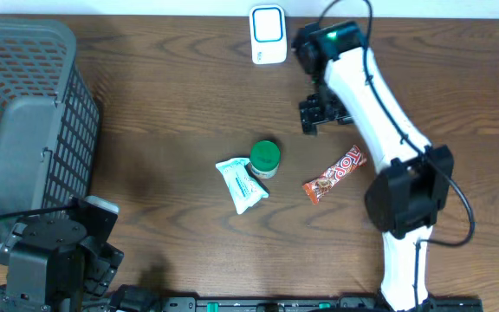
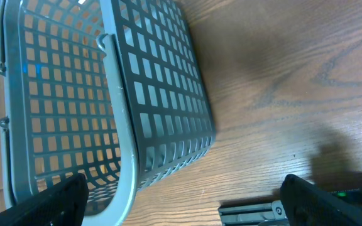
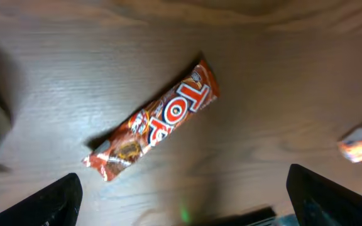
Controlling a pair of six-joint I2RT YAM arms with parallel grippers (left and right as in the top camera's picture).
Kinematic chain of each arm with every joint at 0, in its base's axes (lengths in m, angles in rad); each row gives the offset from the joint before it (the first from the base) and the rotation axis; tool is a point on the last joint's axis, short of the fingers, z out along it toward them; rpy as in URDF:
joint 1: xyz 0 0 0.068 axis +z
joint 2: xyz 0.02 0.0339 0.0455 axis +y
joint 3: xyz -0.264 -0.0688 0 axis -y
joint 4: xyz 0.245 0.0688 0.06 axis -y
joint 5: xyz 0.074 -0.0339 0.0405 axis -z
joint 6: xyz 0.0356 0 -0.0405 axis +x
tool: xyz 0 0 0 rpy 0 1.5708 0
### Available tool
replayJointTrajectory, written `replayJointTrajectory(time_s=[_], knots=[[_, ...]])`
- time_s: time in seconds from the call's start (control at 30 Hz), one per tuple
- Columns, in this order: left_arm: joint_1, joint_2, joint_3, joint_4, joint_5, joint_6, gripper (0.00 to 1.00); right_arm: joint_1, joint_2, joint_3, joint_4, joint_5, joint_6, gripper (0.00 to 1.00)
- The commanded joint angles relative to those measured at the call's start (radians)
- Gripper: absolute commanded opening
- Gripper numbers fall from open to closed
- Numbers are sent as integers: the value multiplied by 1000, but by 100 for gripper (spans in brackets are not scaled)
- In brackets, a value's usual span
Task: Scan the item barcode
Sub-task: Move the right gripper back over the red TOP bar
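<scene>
Brown wood makes up the worktop (image 1: 171, 104). A candy bar (image 1: 334, 174) in a red wrapper lies flat on it, near the middle. Just left of it are a jar with a green lid (image 1: 265, 159) and a white packet (image 1: 242, 185), right beside each other. A white scanner (image 1: 268, 35) sits at the far edge. A grey basket (image 1: 24, 113) is on the left. The right tool (image 3: 184, 182) hangs near the candy bar, wide open, holding nothing. The left tool (image 2: 184, 188) is wide open and empty too, beside the basket.
</scene>
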Motion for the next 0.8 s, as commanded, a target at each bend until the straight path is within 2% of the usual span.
replayJointTrajectory(time_s=[0.0, 0.17, 0.3, 0.5, 0.57, 0.67, 0.77], knots=[[4, 0, 6, -1, 1, -9, 98, 93, -155, 11, -16, 122, 58, 99], [4, 0, 6, -1, 1, -10, 98, 152, -288, -47, -15, 128, 63, 99], [4, 0, 6, -1, 1, -9, 98, 186, -427, -225, 32, 220, 150, 99], [4, 0, 6, -1, 1, -9, 98, 210, -642, -692, 356, 267, 167, 99], [4, 0, 6, -1, 1, -9, 98, 211, -698, -865, 484, 224, 105, 99], [4, 0, 6, -1, 1, -9, 98, 233, -713, -979, 615, 93, -18, 99], [4, 0, 6, -1, 1, -9, 98, 286, -705, -1023, 669, 113, -36, 99]])
